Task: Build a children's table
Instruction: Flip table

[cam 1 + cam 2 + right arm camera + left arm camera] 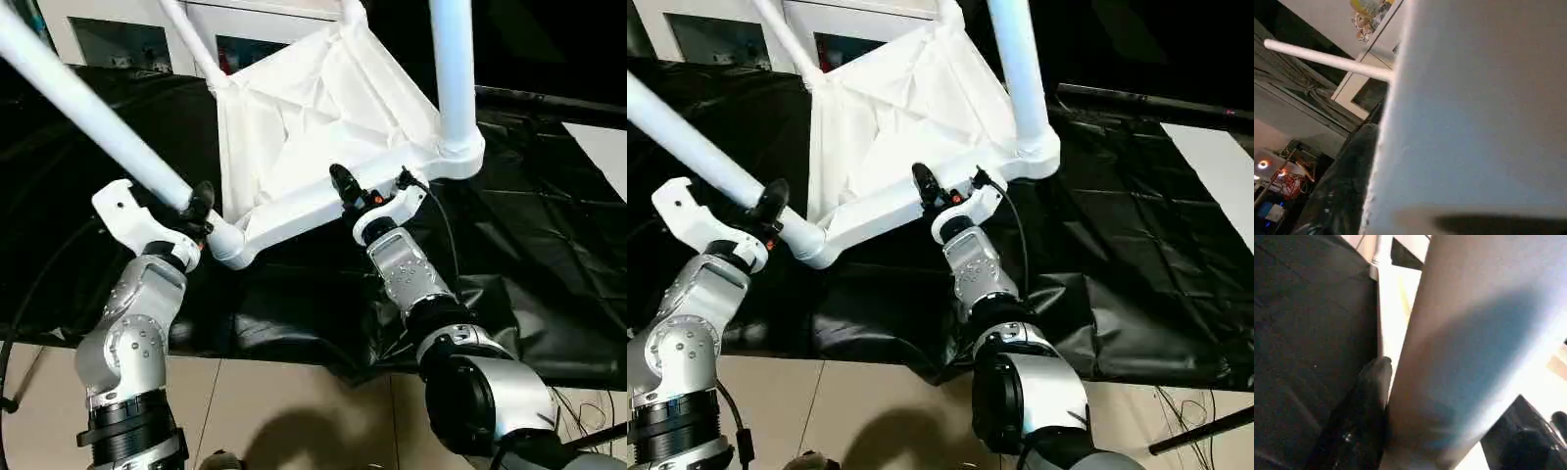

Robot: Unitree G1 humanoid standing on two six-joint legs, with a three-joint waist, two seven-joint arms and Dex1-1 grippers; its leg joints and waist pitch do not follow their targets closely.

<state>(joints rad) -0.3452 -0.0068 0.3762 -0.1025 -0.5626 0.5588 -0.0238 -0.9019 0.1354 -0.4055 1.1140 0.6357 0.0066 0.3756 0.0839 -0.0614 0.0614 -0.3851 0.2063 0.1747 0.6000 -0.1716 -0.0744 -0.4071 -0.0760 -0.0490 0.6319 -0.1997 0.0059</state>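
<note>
The white children's tabletop (313, 108) hangs tilted above the worktable, its ribbed underside facing me. White tube legs stand in its corner sockets: one runs up to the far left (88, 108), one rises at the right (453, 69), and two thinner-looking ones show at the back (191, 34). My left gripper (196, 211) is opening on the left leg just above the near corner socket (227, 240); that leg (1464, 357) lies against a black finger (1366, 396). My right gripper (358, 196) is shut on the tabletop's near rim (1474, 122).
The black-sheeted worktable (549, 245) lies beneath, its sheet wrinkled and hanging over the near edge. A flat white board (602, 152) rests at the far right. A white cabinet (127, 29) stands behind. Beige floor (294, 411) lies below my arms.
</note>
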